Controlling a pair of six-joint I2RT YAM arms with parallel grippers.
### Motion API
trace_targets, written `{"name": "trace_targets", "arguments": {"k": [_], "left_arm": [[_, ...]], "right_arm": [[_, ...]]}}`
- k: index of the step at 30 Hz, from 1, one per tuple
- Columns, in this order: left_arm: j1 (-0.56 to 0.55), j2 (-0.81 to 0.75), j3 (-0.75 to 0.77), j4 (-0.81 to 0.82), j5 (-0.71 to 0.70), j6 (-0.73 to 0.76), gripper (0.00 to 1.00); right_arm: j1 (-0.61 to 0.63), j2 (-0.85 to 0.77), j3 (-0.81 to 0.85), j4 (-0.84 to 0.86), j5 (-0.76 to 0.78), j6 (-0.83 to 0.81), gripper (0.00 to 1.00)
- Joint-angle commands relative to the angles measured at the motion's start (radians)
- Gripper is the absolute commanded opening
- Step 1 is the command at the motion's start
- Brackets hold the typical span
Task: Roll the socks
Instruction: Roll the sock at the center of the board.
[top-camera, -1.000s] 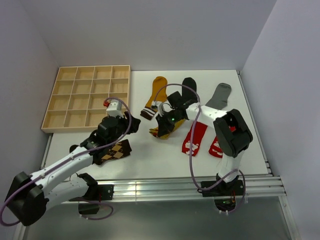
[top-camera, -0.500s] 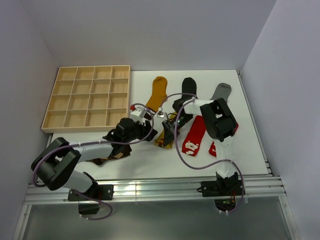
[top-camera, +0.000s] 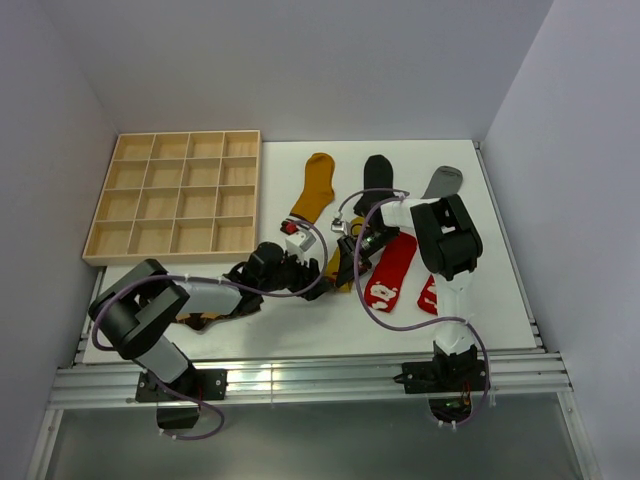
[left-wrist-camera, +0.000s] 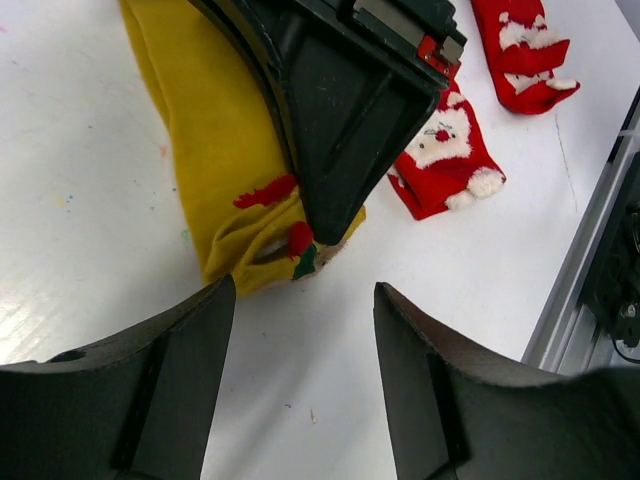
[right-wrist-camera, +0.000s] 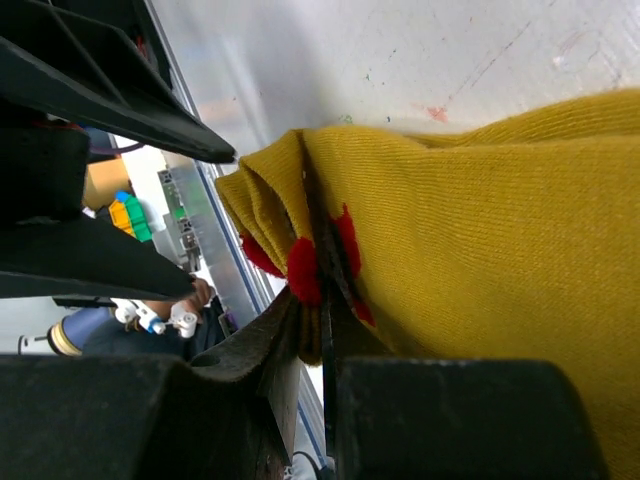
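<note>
left end effector (left-wrist-camera: 303, 300) swung right, away from the argyle sock (top-camera: 200, 320), now facing the folded mustard sock (left-wrist-camera: 225, 170)

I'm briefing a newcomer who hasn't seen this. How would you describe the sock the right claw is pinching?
Start at the wooden grid tray at far left, then go right past the flat mustard sock. Just nearer the arms, the right claw is shut on the pinched mustard sock. Unlike the flat one, it is bunched in folds with red marks at its edge.
</note>
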Motion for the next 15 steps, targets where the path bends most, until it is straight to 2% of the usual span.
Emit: {"name": "trace_targets", "arguments": {"k": [1,15], "left_arm": [[-0.007,0.02,0.027,0.07,0.025,0.019,0.64],[-0.019,0.147,0.099,0.093,-0.065,0.034,0.61]], "right_arm": [[-0.012,-0.037,0.004,0.004,0.0,0.007,0.0],[-0.049,-0.012,0.004,-0.068,-0.019,-0.059,0.0]]}}
